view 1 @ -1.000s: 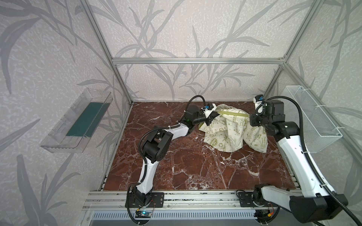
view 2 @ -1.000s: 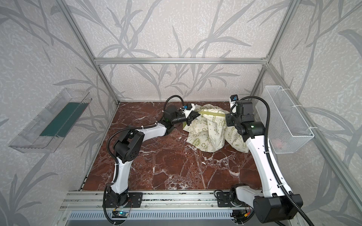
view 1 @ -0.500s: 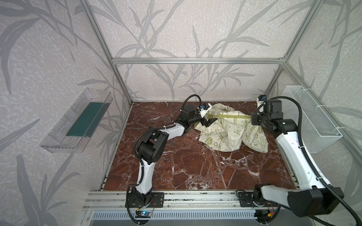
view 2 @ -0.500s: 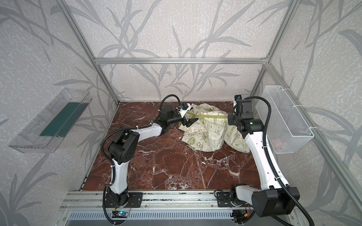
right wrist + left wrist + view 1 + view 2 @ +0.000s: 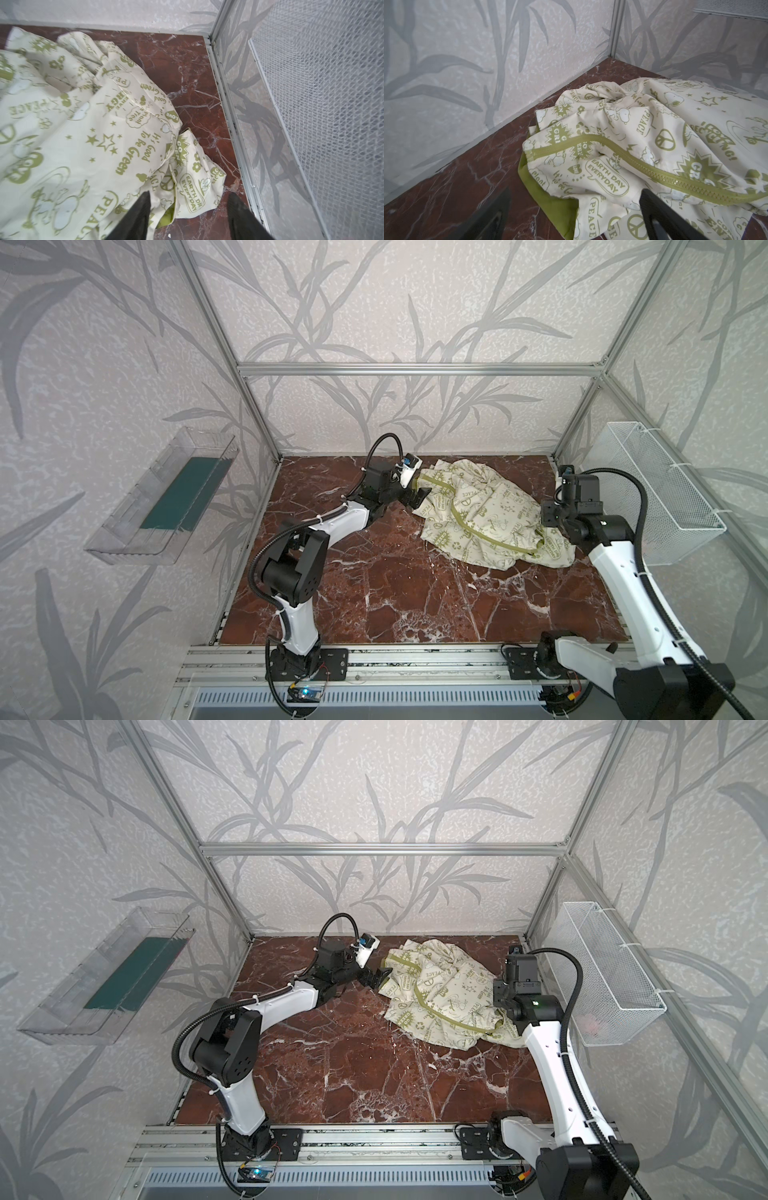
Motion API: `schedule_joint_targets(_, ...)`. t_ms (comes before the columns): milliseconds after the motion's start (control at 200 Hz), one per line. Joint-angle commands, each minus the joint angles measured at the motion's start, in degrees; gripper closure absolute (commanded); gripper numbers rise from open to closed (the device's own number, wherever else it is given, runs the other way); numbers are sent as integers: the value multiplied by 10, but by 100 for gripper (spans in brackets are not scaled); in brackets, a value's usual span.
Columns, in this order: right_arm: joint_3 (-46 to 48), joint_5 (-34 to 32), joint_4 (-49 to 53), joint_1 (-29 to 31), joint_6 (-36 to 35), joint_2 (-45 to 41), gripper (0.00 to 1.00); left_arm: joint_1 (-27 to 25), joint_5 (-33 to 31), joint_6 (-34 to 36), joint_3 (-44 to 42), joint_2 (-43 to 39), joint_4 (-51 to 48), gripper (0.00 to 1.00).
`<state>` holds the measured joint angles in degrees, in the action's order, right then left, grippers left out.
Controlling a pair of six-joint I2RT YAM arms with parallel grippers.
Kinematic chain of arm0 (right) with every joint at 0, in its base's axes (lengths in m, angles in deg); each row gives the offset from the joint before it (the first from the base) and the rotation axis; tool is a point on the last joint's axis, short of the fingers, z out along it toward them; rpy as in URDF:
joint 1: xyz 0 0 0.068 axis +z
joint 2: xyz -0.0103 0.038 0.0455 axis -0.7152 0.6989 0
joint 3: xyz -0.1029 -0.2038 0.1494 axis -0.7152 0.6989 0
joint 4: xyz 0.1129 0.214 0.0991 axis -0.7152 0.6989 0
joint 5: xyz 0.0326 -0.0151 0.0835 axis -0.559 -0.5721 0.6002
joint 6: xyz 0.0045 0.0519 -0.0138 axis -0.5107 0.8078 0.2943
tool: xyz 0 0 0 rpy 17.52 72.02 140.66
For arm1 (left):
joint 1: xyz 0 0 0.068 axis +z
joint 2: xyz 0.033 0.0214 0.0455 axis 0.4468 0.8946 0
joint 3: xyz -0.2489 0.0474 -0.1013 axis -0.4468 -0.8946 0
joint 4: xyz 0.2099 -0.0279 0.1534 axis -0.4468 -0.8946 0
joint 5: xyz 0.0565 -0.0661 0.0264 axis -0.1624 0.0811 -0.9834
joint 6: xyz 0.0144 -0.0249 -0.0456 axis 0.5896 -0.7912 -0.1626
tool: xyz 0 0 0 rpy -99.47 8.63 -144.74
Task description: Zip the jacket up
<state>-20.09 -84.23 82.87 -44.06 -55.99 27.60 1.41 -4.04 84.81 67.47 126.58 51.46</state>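
Pale walls (image 5: 407, 302) papered with a grey leafy-branch pattern enclose the space on three sides, held in a frame of silver metal bars (image 5: 419, 369) that shows in both top views. The floor (image 5: 395, 585) is a dark red-brown marble slab with white veins, and a ridged metal rail (image 5: 374, 1139) runs along its near edge. A clear plastic tray (image 5: 166, 497) with a dark green base hangs on the left wall, a white wire basket (image 5: 660, 497) on the right wall; the light is soft and even.
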Motion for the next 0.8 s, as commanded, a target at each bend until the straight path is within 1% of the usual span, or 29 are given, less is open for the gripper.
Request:
schedule_joint_targets(0,17,108,-6,0,10,-28,33,15,-44,-36,-35,-44,-48,1)
schedule_joint_targets(45,28,158,-15,4,32,-30,28,23,-31,-46,-36,-47,-65,1)
schedule_joint_targets(90,38,195,-28,12,60,-29,20,25,-14,-47,-28,-44,-85,1)
schedule_joint_targets(125,44,213,-41,23,85,-25,15,25,-1,-43,-17,-38,-101,1)
schedule_joint_targets(205,58,236,-75,51,137,-11,7,25,28,-55,17,-14,-131,1)
schedule_joint_targets(255,66,250,-99,67,169,1,4,24,46,-73,35,2,-133,1)
schedule_joint_targets(315,78,262,-130,81,207,18,0,23,66,-93,47,23,-115,1)
schedule_joint_targets(360,94,273,-166,84,237,34,1,20,80,-101,54,38,-98,1)
schedule_joint_targets(415,125,278,-215,80,284,60,1,15,82,-107,68,55,-96,1)
schedule_joint_targets(440,133,273,-223,75,298,79,1,14,77,-111,76,60,-101,1)
schedule_joint_targets(480,130,255,-207,62,318,115,1,15,63,-115,87,66,-113,1)
schedule_joint_targets(540,110,248,-172,30,311,167,1,17,28,-113,83,60,-119,1)
schedule_joint_targets(580,102,218,-159,18,314,192,1,20,11,-106,72,49,-117,1)
schedule_joint_targets(640,102,175,-162,8,319,211,1,26,-3,-97,51,28,-119,1)
schedule_joint_targets(740,102,128,-168,6,315,224,1,47,-6,-99,17,-6,-130,1)
schedule_joint_targets(800,101,72,-155,5,317,234,1,61,-8,-102,-16,-32,-122,1)
